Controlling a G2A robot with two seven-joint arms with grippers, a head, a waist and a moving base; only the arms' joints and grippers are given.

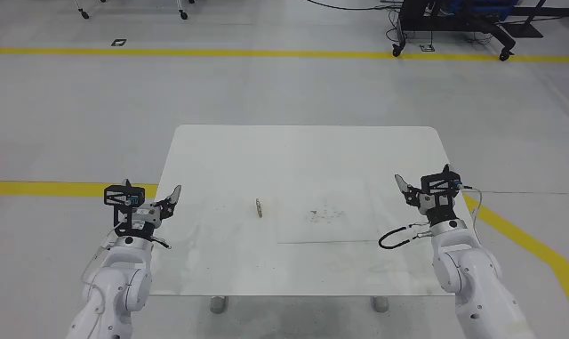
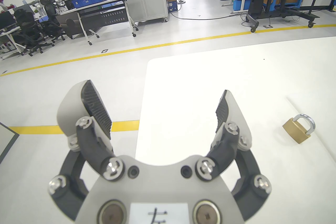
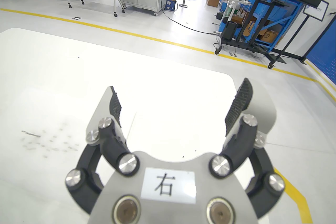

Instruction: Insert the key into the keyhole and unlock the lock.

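White tabletop (image 1: pixel 302 152) stands on a pale floor crossed by yellow lines (image 1: pixel 267 52). At the tabletop's left edge hovers the left gripper (image 2: pixel 157 93), its ribbed fingers spread wide with nothing between them. Well to its right, a little left of the tabletop's middle, stands the padlock (image 2: pixel 299 130), brass body upright on the surface with its silver shackle on top. Further right comes a patch of grey scuff marks (image 3: pixel 50 143), with a slim metal sliver (image 3: pixel 31 133) at its edge (too small to tell whether it is the key). At the right edge hovers the right gripper (image 3: pixel 179 88), fingers likewise apart and holding nothing, well clear of the padlock.
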